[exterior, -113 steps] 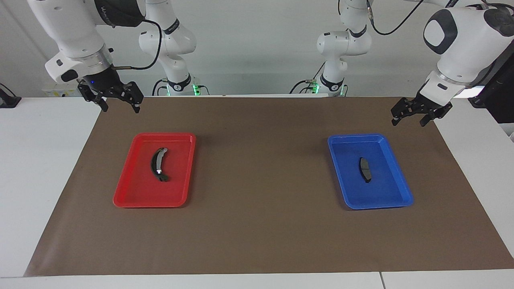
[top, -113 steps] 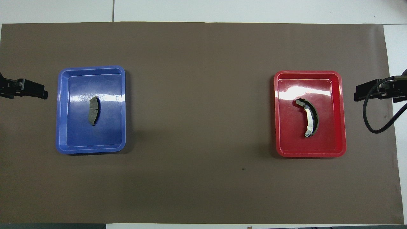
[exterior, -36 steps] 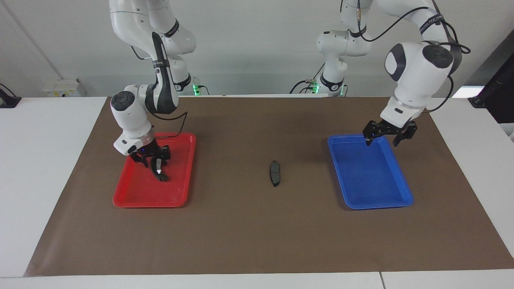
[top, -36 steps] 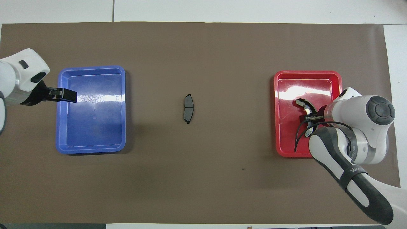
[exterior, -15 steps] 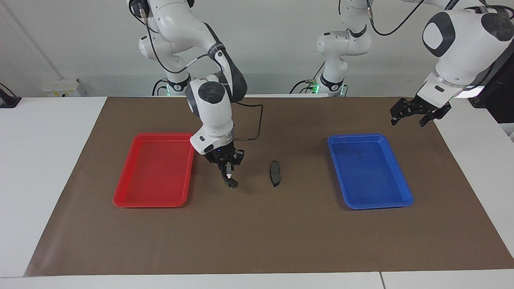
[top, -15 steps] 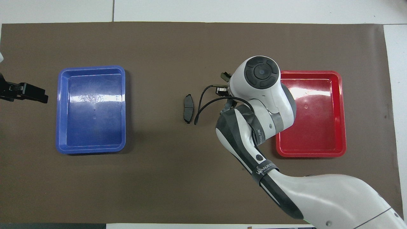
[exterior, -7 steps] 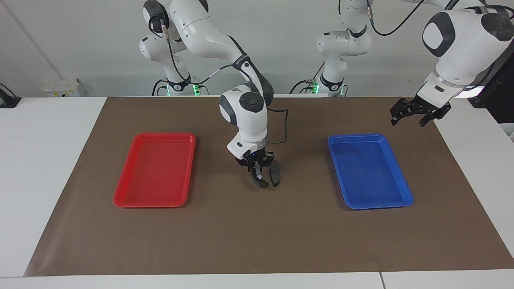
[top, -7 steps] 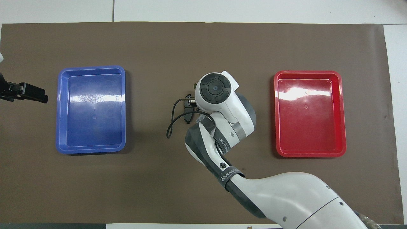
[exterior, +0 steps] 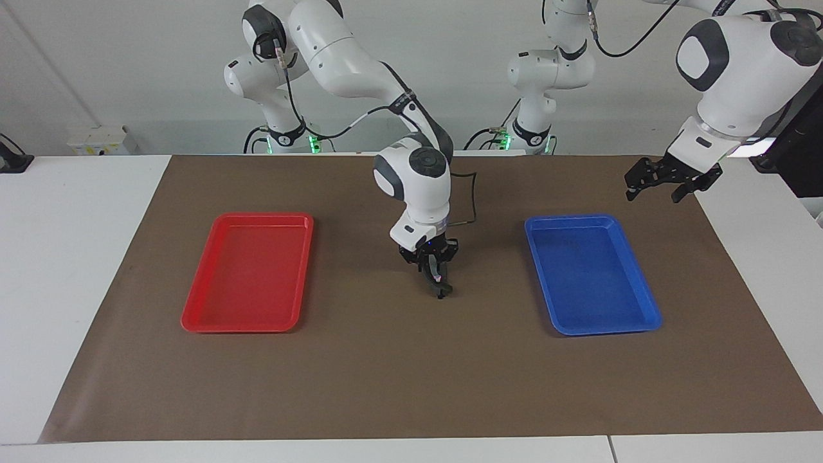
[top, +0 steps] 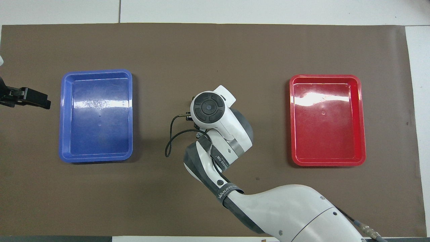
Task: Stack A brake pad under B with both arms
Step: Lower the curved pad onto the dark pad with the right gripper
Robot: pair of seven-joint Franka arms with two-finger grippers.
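B [exterior: 440,281] hangs from the right gripper [exterior: 436,272], whose fingers are clamped on it, over the middle of the brown mat [exterior: 398,360] between the two trays. You will find the A brake pad hidden here: the gripper and B cover the spot, which suggests B is being lowered directly onto it so that the short pad ends up beneath. The red tray [exterior: 193,318] and blue tray [exterior: 566,328] hold nothing. The left gripper [exterior: 665,183] waits with fingers spread, above the mat's side edge near the blue tray.
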